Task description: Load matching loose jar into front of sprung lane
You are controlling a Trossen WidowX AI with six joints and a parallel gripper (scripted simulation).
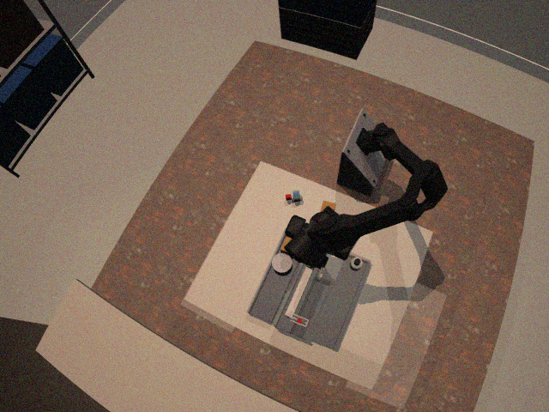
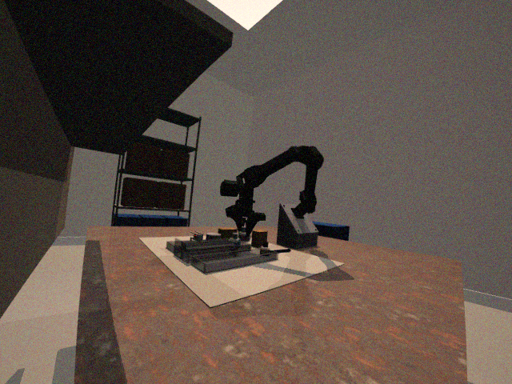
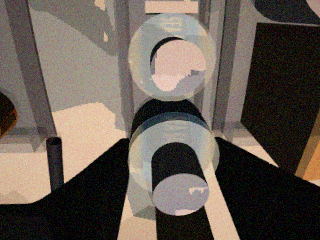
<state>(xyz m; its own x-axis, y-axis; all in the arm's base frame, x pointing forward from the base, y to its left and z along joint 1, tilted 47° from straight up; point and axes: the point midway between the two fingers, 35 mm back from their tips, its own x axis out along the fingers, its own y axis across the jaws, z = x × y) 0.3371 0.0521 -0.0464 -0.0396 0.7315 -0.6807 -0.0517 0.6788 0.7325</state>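
Observation:
My gripper (image 2: 244,235) (image 3: 170,145) is shut on a clear round jar (image 3: 142,152) with a dark core and a pale disc on top. The held jar is at the front end of the sprung lane (image 3: 125,65), in line with the lane walls. A matching clear jar (image 3: 141,60) stands just behind it in the lane. The two look very close; I cannot tell whether they touch. The pale strip (image 1: 300,290) (image 3: 171,6) of the lane runs behind the rear jar. The fingers and dark shadow hide the low front stop and the held jar's base.
A pale round-topped item (image 1: 281,263) is on the tray's left side, and a small pale ring with a dark centre (image 1: 356,262) on the right. A dark rod (image 3: 55,165) projects left of the gripper. A dark block (image 3: 275,95) is at right. Small red (image 1: 288,196) and blue (image 1: 296,194) items lie farther off.

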